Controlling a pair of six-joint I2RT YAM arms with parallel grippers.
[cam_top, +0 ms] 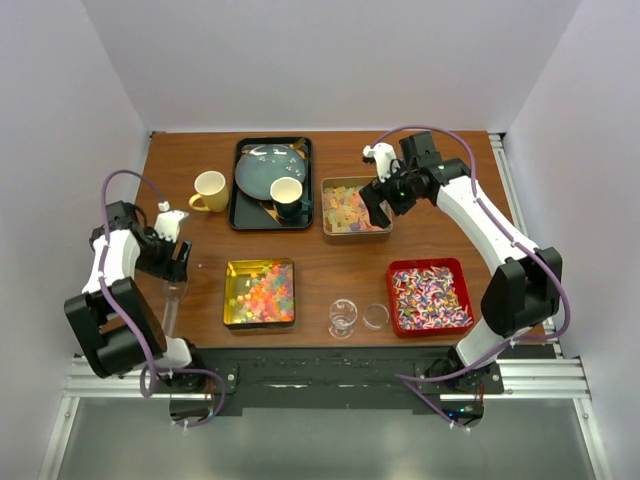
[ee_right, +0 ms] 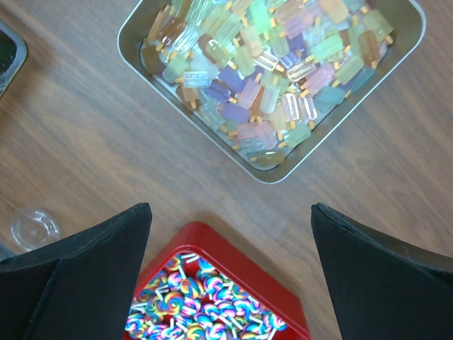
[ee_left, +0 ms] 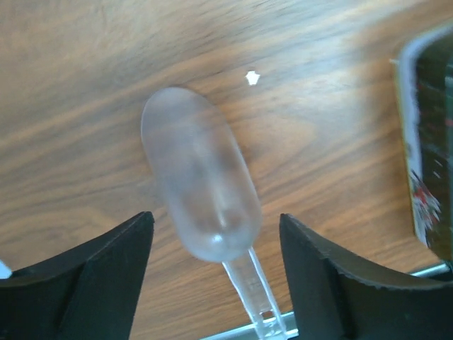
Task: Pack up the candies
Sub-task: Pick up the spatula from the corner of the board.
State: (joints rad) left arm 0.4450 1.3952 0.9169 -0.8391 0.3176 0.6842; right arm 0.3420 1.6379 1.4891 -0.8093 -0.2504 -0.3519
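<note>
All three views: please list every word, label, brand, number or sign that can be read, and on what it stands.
No text can be read in any view.
Gold tin, outer wall, left wrist view: red and white marks, too blurred to read.
Yellow mug, dark mug, red tray: no print shows.

Top view over table; close downward wrist views, red tray seemingly shared.
</note>
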